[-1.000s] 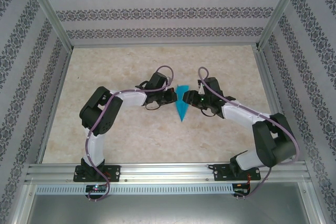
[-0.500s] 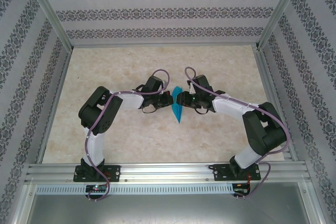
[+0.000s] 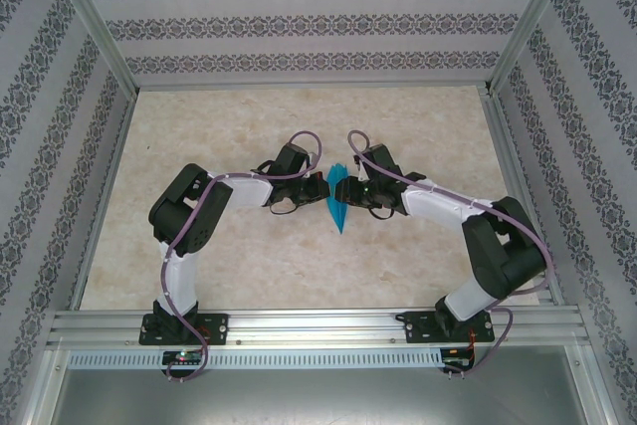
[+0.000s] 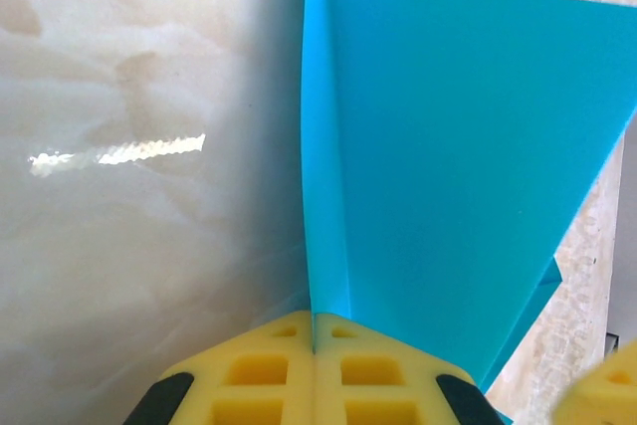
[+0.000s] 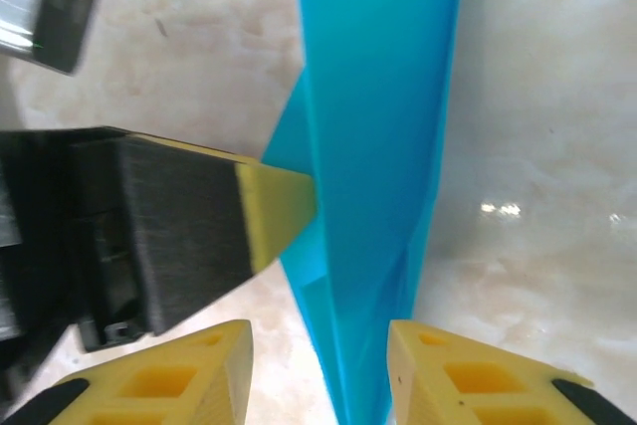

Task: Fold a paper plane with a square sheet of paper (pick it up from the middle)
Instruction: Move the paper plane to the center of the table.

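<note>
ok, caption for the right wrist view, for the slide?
Left gripper pinches the folded blue paper plane from the side; right gripper straddles it, fingers apart.

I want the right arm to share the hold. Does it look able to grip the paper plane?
Probably yes: the right tool stands open astride the paper plane, and the left tool, shut on the plane farther along, seems clear of its path.

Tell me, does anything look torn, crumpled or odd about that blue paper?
Nothing stands out. The paper plane stands on edge, its creases crisp, with no tear or crumple visible. The left claw is shut on its fold; the right claw is open, a finger on either side.
</note>
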